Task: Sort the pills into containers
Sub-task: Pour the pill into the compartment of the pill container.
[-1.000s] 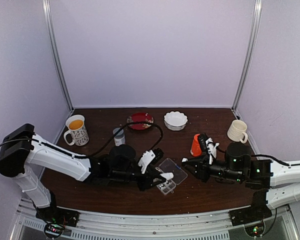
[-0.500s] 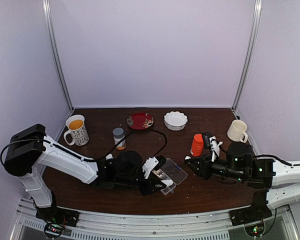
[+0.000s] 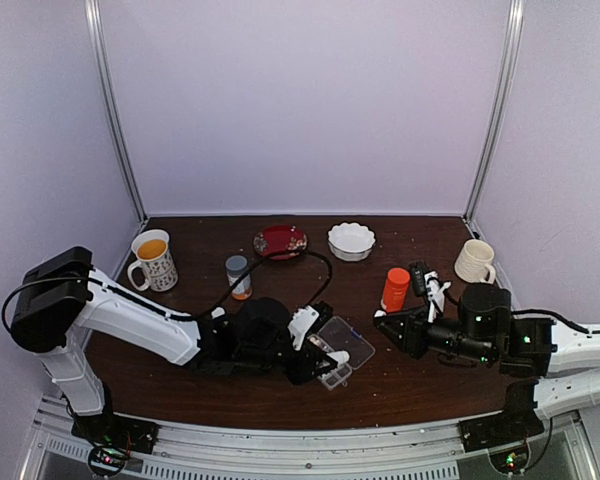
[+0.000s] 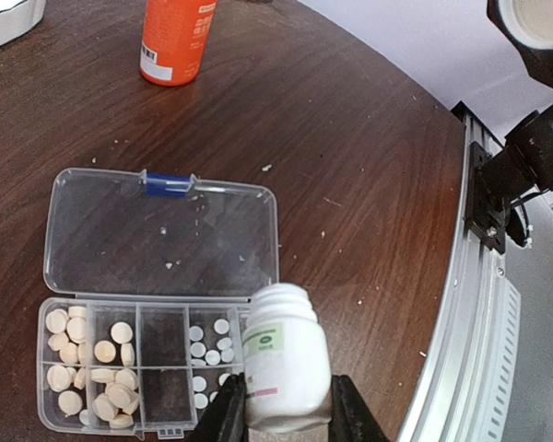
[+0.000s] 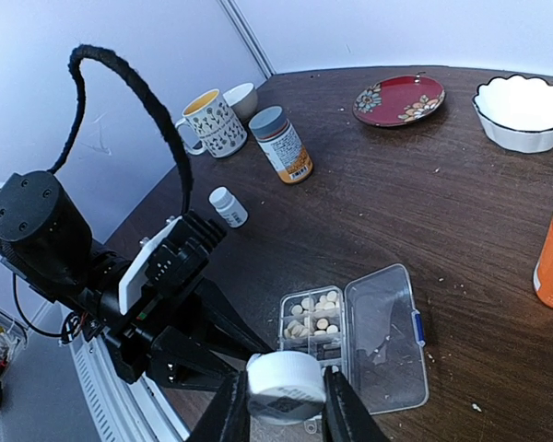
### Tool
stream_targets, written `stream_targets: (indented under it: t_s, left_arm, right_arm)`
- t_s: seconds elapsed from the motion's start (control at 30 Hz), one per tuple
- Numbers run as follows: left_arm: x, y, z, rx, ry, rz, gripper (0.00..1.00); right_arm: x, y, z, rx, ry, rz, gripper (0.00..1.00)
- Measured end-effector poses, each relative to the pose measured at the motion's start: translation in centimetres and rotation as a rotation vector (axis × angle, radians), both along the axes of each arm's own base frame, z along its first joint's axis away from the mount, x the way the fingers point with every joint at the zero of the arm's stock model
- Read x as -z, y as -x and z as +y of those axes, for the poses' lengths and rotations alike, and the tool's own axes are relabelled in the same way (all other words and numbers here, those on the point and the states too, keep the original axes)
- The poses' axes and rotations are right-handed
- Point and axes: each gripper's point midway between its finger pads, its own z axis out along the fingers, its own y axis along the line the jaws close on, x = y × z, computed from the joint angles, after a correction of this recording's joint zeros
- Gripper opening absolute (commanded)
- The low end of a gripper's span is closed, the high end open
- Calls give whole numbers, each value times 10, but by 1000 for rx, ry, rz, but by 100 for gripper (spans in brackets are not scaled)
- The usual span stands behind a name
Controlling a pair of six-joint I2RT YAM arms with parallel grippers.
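Note:
The clear pill box (image 4: 162, 237) lies open on the table, its lid folded back. Cream pills (image 4: 97, 368) fill its left containers and small white pills (image 4: 210, 350) lie in cells further right. My left gripper (image 4: 286, 410) is shut on a small uncapped white bottle (image 4: 284, 364), which hangs over the box's right end and hides the cells there. My right gripper (image 5: 284, 405) is shut on a round white cap (image 5: 286, 387), held above the near end of the box (image 5: 387, 341). In the top view the left gripper (image 3: 323, 352) and right gripper (image 3: 380, 322) flank the box (image 3: 348, 343).
An orange bottle (image 3: 394, 289) stands just behind the right gripper. An amber bottle with a grey cap (image 3: 239, 277), a red plate (image 3: 280, 241), a white bowl (image 3: 351, 241) and two mugs (image 3: 154, 260) (image 3: 474, 262) sit further back. A second small white bottle (image 5: 229, 206) stands beside the left arm.
The left arm has dipped slightly and turned its wrist, keeping the white bottle over the box. The right arm has drawn back slightly to the right with the cap.

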Motion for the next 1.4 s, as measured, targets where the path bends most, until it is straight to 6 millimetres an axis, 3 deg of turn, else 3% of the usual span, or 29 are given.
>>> stream_targets:
  t_s: [0.2,0.57,0.87,1.4]
  left_arm:
    - [2,-2,1,-17,-12,8,0]
    - [14,-4,4,-28,-53,11,0]
    - [16,-4,3,-29,-60,22,0]
    - [13,3,-1,16,-73,36,0]
  right_arm:
    - [7,2,2,-10,11,27,0]
    - [52,13,23,-78,88,155,0]
    - [52,15,29,-94,85,164,0]
    - [75,17,44,-87,110,246,0]
